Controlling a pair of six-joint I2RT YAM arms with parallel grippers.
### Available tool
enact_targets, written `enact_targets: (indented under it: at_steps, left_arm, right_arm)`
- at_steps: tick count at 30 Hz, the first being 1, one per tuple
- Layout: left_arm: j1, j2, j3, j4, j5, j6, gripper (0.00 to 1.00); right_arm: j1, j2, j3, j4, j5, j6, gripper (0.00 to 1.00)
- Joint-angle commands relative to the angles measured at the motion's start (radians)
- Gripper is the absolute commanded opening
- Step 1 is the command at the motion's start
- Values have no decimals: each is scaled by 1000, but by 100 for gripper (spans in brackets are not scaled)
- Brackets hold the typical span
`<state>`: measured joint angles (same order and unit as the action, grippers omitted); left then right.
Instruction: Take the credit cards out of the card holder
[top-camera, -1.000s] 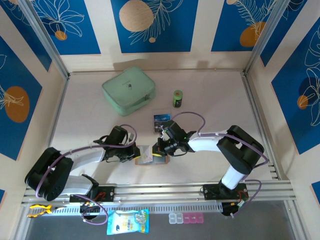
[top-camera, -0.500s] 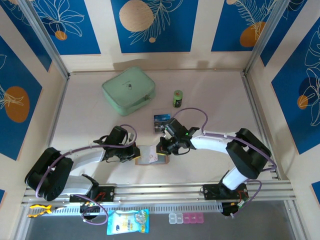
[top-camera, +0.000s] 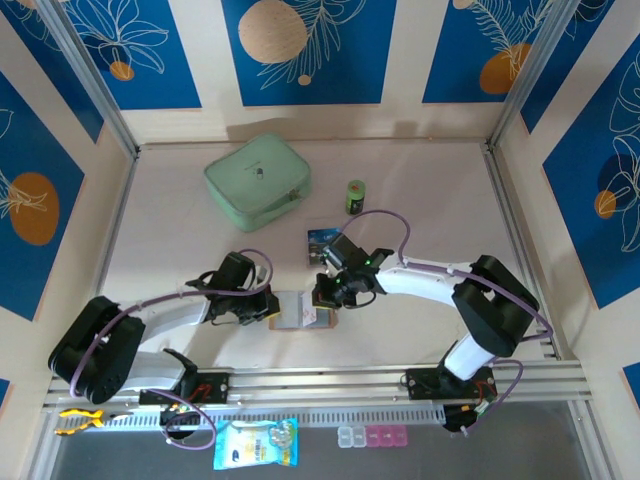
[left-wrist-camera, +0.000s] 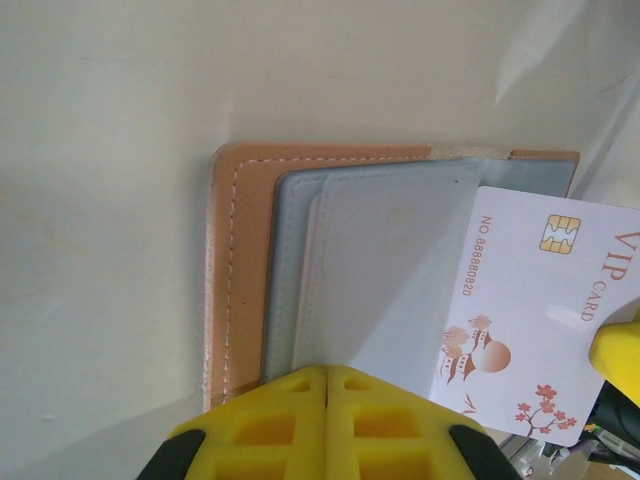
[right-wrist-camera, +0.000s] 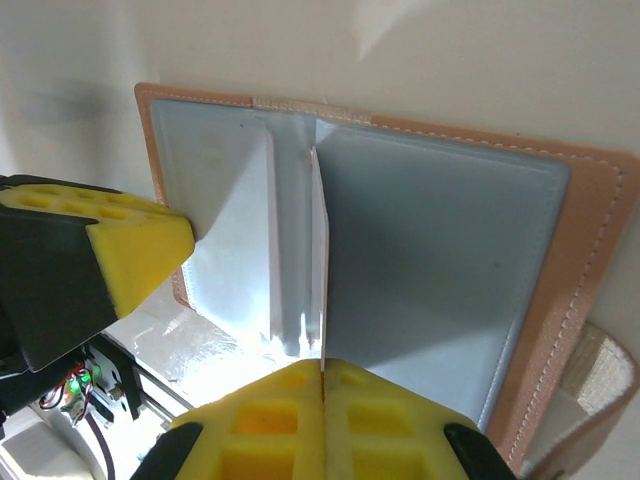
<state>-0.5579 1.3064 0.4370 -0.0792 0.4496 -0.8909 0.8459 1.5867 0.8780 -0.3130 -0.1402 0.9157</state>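
**Overhead:** Two arms meet over the open card holder (top-camera: 305, 326) near the front of the table (top-camera: 430, 200). The left gripper (top-camera: 270, 308) sits at the holder's left end and the right gripper (top-camera: 320, 297) at its right. A blue card (top-camera: 322, 240) lies flat just beyond the right gripper. A mint-green case (top-camera: 257, 183) and a small green can (top-camera: 355, 196) stand well beyond both.

**Left wrist:** The left gripper (left-wrist-camera: 327, 385) has its yellow fingers pressed together with the edge of the card holder between them. Their tips rest at the near edge of the grey pockets. The card holder (left-wrist-camera: 240, 270) lies spread directly ahead, tan stitched border to the left. Ahead and to the right, a white card (left-wrist-camera: 525, 320) printed "VIP CARD" is held up over the holder, out of the pockets. A yellow finger (left-wrist-camera: 615, 348) of the other arm is at its right edge.

**Right wrist:** The right gripper (right-wrist-camera: 322, 375) is clamped on the white card (right-wrist-camera: 320, 260), seen edge-on as a thin line running ahead from the fingertips toward the holder's fold. Grey pockets lie on either side. To the left, a yellow finger (right-wrist-camera: 130, 250) of the left gripper rests on the holder.
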Motion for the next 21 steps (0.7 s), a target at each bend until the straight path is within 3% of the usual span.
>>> enact_targets:
  at_steps: [1,21]
  left_arm:
    - [-4,-3,-10,-53,-31,-10,3]
    - [-5,-6,-4,-49,-29,-10,3]
  right_arm:
    - [11,22,24,-31,16,-2,6]
    - [18,41,18,11,-6,20,11]
